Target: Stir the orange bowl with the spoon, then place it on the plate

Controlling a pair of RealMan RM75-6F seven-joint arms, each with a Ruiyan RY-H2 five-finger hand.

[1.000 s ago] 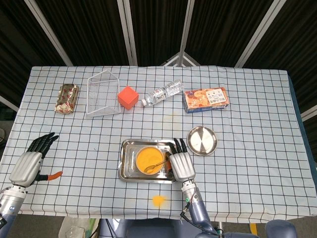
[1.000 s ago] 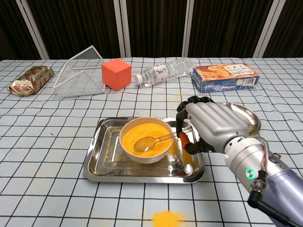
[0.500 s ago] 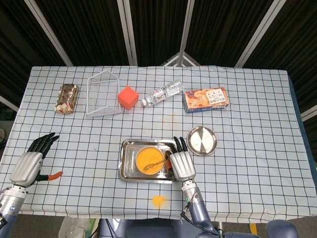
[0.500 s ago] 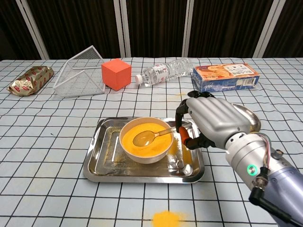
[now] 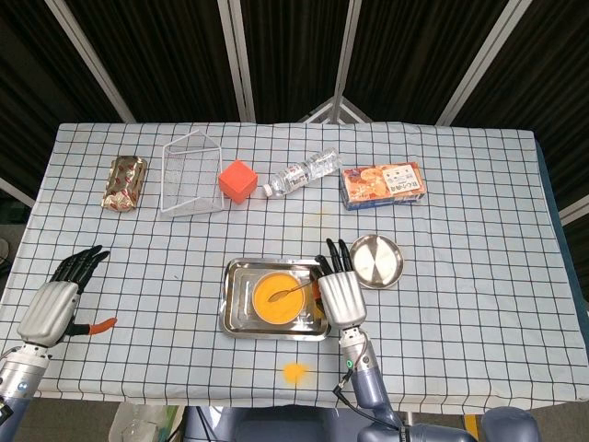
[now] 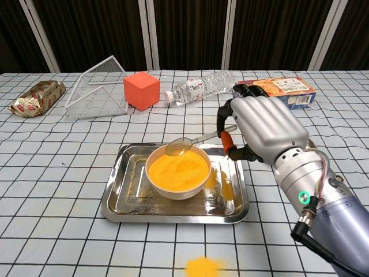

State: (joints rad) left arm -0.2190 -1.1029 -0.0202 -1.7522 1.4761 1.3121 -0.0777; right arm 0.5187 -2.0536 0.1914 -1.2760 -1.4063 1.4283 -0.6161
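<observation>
The checked worktop (image 5: 460,184) fills the frame. At lower centre lies a steel tray (image 6: 124,190) holding the orange bowl (image 6: 177,171). Right of it the right hand (image 6: 262,130) grasps the spoon (image 6: 190,142) by its handle, the spoon's bowl raised just above the orange bowl's far rim. The round steel plate (image 5: 375,261) sits just right of the tray, partly behind that hand in the chest view. At lower left the left hand (image 5: 57,302) rests released, fingers apart
</observation>
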